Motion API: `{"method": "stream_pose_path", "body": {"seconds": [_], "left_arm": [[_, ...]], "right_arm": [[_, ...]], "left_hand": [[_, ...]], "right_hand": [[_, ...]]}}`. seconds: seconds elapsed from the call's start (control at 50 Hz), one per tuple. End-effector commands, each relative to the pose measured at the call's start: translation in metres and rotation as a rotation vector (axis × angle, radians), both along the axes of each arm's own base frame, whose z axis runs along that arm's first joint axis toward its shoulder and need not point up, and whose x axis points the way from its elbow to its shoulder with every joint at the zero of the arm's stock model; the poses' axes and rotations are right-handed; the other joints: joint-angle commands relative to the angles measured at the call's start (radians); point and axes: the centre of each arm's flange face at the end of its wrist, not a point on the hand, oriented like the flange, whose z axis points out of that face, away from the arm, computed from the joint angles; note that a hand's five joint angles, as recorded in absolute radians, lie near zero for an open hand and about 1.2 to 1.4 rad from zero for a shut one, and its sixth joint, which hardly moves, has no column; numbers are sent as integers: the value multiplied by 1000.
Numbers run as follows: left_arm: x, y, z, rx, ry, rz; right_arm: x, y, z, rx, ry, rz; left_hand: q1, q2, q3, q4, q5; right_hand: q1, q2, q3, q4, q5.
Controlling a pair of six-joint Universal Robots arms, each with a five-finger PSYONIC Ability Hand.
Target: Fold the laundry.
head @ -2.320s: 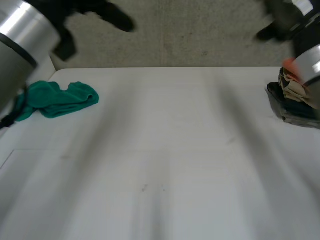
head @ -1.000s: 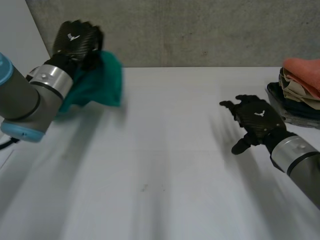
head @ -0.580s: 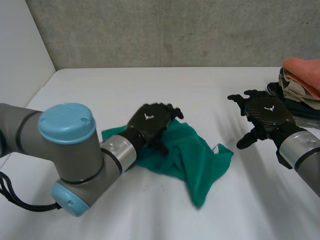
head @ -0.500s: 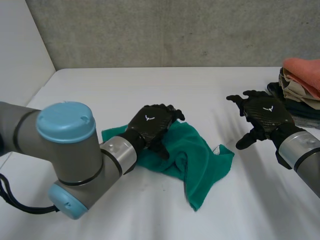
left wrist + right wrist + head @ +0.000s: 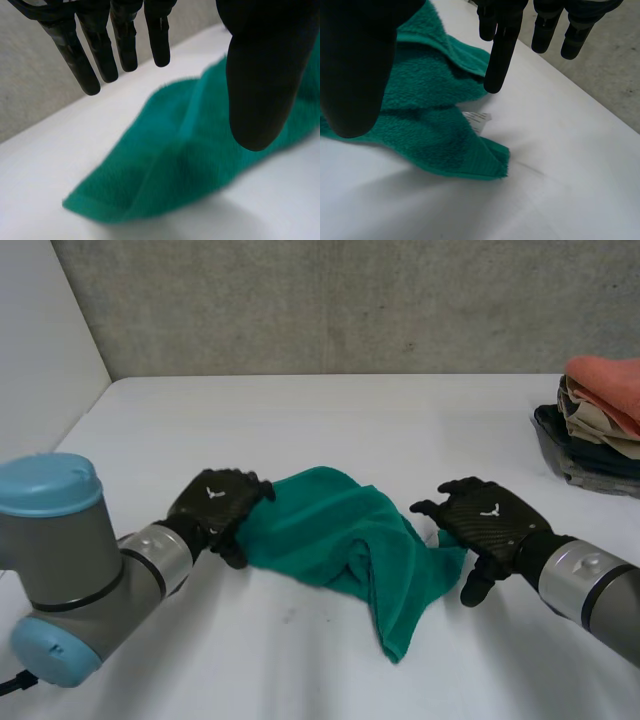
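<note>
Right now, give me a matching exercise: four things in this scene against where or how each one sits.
1 towel
2 left robot hand
3 right robot hand
4 clothes pile

a open, by the towel's tag
b stacked at the table edge
c crumpled, green, mid-table
d open, at the towel's untagged end

Pairs: 1-c, 2-d, 3-a, 4-b

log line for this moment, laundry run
green towel: crumpled | left robot hand: open, at its left edge | right robot hand: open, at its right edge | fold: not started
</note>
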Motion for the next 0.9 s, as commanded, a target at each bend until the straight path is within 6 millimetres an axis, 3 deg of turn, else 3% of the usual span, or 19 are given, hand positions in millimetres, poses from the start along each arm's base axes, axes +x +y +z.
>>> {"method": "stream_pose_path", "body": {"seconds": [0.02, 0.2, 0.28, 0.36, 0.38, 0.4, 0.52, 0.66, 0.74, 0.76, 0.8, 0.86, 0.9], "left_arm": [[-8, -10, -26, -12, -95, -41], [-16, -30, -36, -28, -99, -44], [-19, -36, -47, -14, -106, -44], [-20, -41, -53, -10, -110, -43], [-21, -42, -53, -13, -113, -43], [-20, -43, -53, -17, -116, -40], [-19, -42, -44, -36, -127, -4], [-20, -21, 24, -183, -52, 11], [-16, -10, 65, -283, 24, 25], [-15, -8, 73, -302, 42, 28], [-12, -2, 94, -356, 98, 35], [-10, -2, 124, -456, 171, 47], [-10, -6, 136, -508, 200, 57]], "right_arm": [[13, 8, -17, -5, -9, 47], [30, 19, -38, 14, -12, 108], [34, 19, -39, 4, -32, 108], [34, 13, -37, -6, -59, 78], [32, 10, -36, -7, -66, 61], [31, 9, -36, -8, -66, 55], [29, 0, -23, -68, -59, 18], [28, -8, 30, -250, -94, -16], [30, -14, 71, -385, -137, -16], [31, -16, 90, -444, -157, -16], [33, -20, 102, -484, -171, -14], [36, -35, 129, -571, -198, -24], [42, -57, 147, -647, -211, -48]], "left_hand": [[141, 132, 132, 132, 124], [310, 302, 302, 302, 294], [530, 522, 522, 522, 514], [792, 783, 783, 783, 775], [888, 880, 880, 880, 872], [1005, 997, 997, 996, 989], [1006, 998, 998, 998, 990], [1006, 998, 998, 998, 990], [1006, 998, 998, 998, 990], [1006, 998, 998, 998, 990], [1006, 998, 998, 998, 990], [1006, 998, 998, 998, 990], [1006, 998, 998, 998, 990]], "right_hand": [[-48, -545, -25, -26, -33], [75, -422, 98, 97, 90], [307, -190, 330, 328, 322], [755, 258, 778, 777, 770], [1024, 527, 1047, 1045, 1039], [1143, 645, 1166, 1164, 1158], [1157, 660, 1180, 1179, 1172], [1157, 660, 1180, 1179, 1172], [1157, 660, 1180, 1179, 1172], [1157, 660, 1180, 1179, 1172], [1157, 660, 1180, 1179, 1172], [1157, 660, 1180, 1179, 1172], [1157, 660, 1180, 1179, 1172]]}}
